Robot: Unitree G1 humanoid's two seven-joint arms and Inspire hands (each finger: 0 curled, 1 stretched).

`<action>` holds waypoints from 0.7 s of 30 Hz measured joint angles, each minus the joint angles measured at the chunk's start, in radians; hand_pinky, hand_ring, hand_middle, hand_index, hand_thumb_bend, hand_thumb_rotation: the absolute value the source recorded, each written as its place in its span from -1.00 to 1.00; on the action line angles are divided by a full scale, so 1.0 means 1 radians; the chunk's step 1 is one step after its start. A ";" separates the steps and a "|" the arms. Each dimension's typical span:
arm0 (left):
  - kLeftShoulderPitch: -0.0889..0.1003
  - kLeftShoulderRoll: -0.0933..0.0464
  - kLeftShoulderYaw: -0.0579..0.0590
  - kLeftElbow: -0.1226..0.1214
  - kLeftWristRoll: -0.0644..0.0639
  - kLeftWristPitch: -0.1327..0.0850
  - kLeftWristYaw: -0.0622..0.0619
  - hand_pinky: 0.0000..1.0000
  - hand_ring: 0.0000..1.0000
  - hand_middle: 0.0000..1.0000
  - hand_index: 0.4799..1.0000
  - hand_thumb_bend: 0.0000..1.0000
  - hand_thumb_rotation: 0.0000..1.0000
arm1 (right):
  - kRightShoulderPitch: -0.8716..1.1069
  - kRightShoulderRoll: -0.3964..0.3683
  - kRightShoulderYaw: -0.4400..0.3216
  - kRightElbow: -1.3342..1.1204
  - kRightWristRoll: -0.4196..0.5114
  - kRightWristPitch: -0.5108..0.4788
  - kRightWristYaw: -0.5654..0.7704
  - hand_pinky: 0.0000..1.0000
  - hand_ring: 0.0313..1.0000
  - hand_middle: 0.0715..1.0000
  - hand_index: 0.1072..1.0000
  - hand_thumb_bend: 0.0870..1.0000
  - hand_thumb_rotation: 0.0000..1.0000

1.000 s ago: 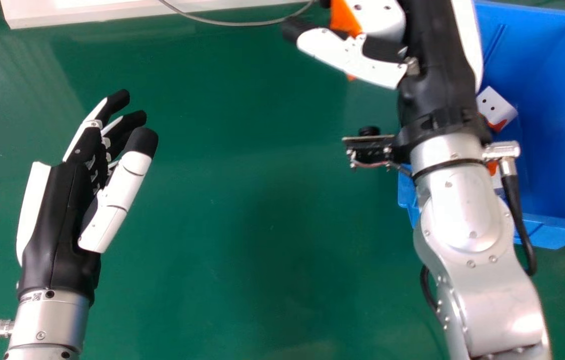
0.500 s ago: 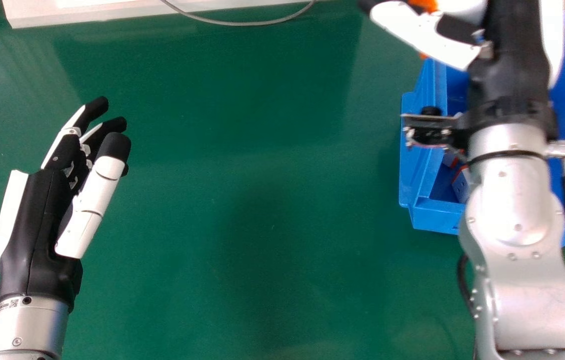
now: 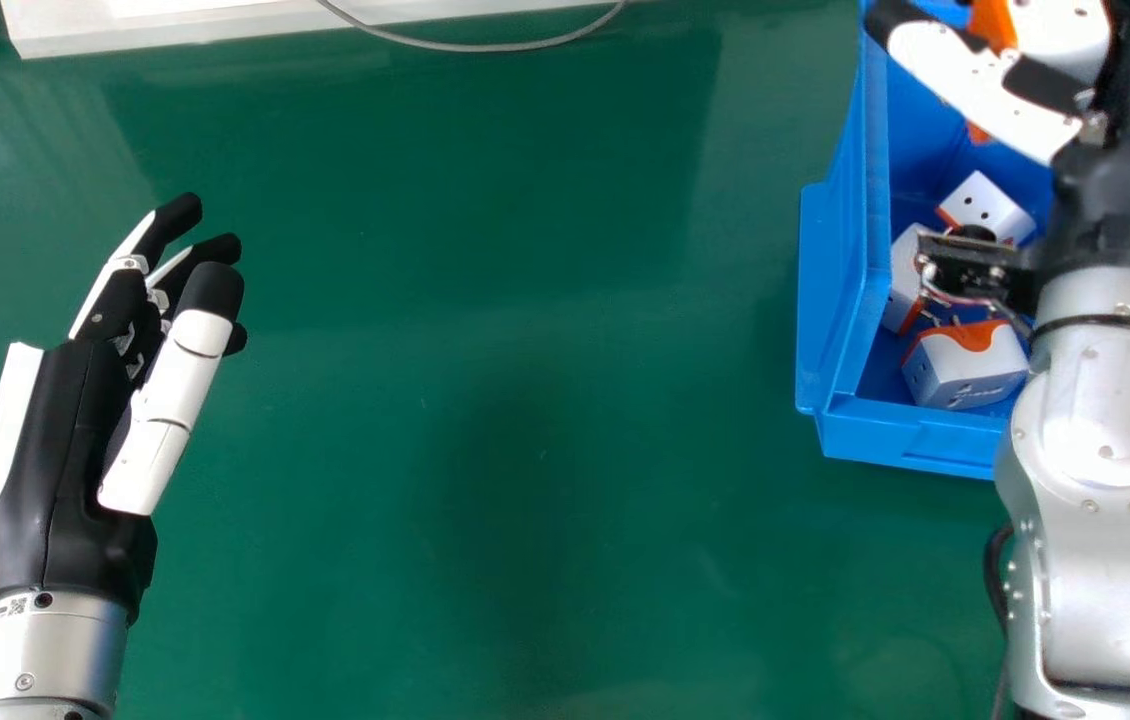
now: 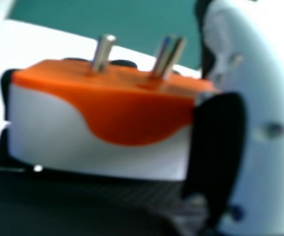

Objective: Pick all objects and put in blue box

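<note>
Green is the desk (image 3: 525,450), with a blue plastic box (image 3: 845,300) toward its right edge. The left hand (image 3: 65,440) is loosely open, empty. The right hand (image 3: 975,85) pinches a white-and-orange plastic plug (image 4: 107,113) above the box; three more plugs (image 3: 970,370) sit inside.

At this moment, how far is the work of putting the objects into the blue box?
Done: at least three white-and-orange plugs lie in the blue box; the arm hides part of it. In hand: another plug, held by the right hand, seemingly above the box. Left: release this plug inside. Whether more objects wait out of view, I cannot tell.
</note>
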 measured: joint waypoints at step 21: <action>-0.023 0.013 0.008 0.037 0.000 -0.030 -0.002 0.57 0.70 0.72 0.59 0.48 0.58 | -0.162 -0.187 0.051 0.718 -0.157 -0.104 -0.217 -0.29 -0.21 -0.13 -0.16 -0.10 -1.00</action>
